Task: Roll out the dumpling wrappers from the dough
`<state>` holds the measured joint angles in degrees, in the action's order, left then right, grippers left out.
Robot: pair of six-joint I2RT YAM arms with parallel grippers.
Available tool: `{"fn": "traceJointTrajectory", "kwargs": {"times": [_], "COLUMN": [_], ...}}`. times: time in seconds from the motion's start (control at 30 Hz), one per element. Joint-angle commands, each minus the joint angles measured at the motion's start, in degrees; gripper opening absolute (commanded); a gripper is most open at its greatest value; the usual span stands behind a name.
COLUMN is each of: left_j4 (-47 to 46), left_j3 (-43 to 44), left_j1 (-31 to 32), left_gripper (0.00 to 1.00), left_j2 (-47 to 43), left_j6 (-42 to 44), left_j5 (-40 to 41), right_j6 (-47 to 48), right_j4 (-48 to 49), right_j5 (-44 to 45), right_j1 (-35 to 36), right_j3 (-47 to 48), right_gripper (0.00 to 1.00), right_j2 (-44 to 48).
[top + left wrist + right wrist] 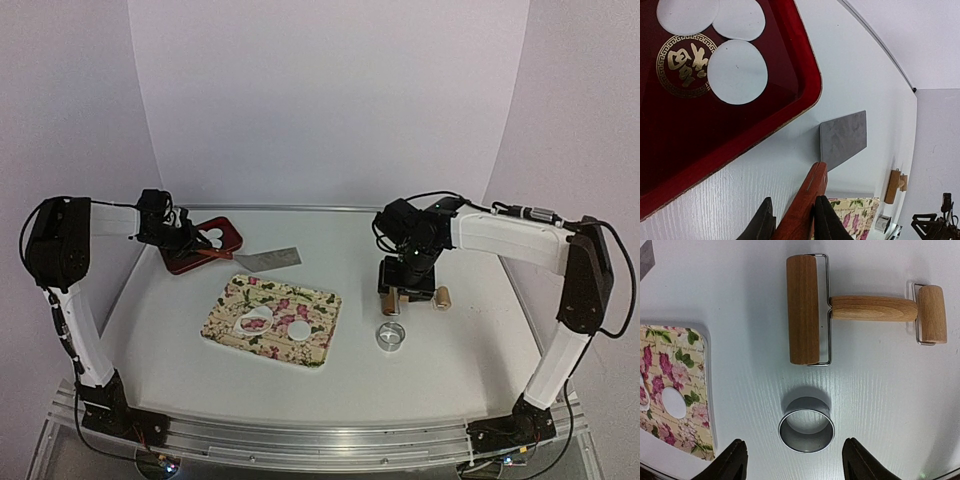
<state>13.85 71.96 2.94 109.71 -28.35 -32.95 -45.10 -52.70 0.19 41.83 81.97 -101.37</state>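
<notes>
The left gripper is clamped on the reddish wooden handle of a scraper. The scraper's grey blade lies flat on the tabletop, just beside the rim of a red tray. Three dumpling wrappers lie in that tray, thin white discs close together beside a gold emblem.

The dough is a thin, irregular white sheet with a round hole, lying on a flowered board at the middle of the tabletop. Beside it on the board is a white circle; I cannot tell whether it is a disc or a gap.

The right gripper hangs with its fingers spread wide, above a metal ring that stands on the tabletop. Just beyond the ring lies a wooden roller, apart from it.
</notes>
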Motion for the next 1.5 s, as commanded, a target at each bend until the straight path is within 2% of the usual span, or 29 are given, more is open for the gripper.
{"fn": "traceJointTrajectory", "kwargs": {"times": [0.0, 0.17, 0.27, 0.43, 0.67, 0.8, 0.97, 1.17, 1.47], "left_j4": [0.05, -0.97, -2.49, -2.11, 6.27, 12.86, 19.25, 27.12, 35.21], "left_j3": [0.13, -1.35, -3.05, -6.66, -11.41, -14.37, -18.51, -19.62, -13.02], "left_j1": [-0.26, -0.3, -0.28, -0.22, -0.22, -0.22, 0.25, 1.53, 4.34], "left_gripper": [0.22, 0.0, 0.0, 0.0, 0.0, 0.0, 0.0, 0.0, 0.0], "left_j2": [-0.34, -1.82, -5.36, -16.37, -31.03, -38.72, -47.17, -52.33, -49.78], "left_j6": [0.74, 0.63, -0.04, -0.99, -1.25, -1.45, -2.58, 0.82, 6.64], "left_j5": [-0.23, -1.33, -2.19, -0.62, 0.56, -0.88, -4.45, -1.55, 4.42], "right_j6": [0.88, 1.3, 1.54, 3.3, 6.6, 6.55, 4.75, 2.19, 0.82], "right_j4": [-1.09, -1.28, -1.57, -3.09, -5.13, -4.9, -1.96, 3.15, 5.15], "right_j5": [1.29, 1.68, 2.51, 4.82, 5.76, 2.64, -5.25, -11.6, -14.39], "right_j1": [-0.43, -0.75, -0.83, -0.94, -0.93, -0.93, -0.63, 3.01, 6.36], "right_j3": [2.27, 2.55, 2.84, 4.35, 7.41, 8.29, 7.67, 9.61, 16.68], "right_gripper": [0.66, 0.66, 0.66, 0.66, 0.66, 0.66, 0.64, 0.6, 0.52], "right_j2": [-1.03, -0.84, -0.23, 0.1, -1.18, -2.1, -4.1, -10.93, -22.82]}}
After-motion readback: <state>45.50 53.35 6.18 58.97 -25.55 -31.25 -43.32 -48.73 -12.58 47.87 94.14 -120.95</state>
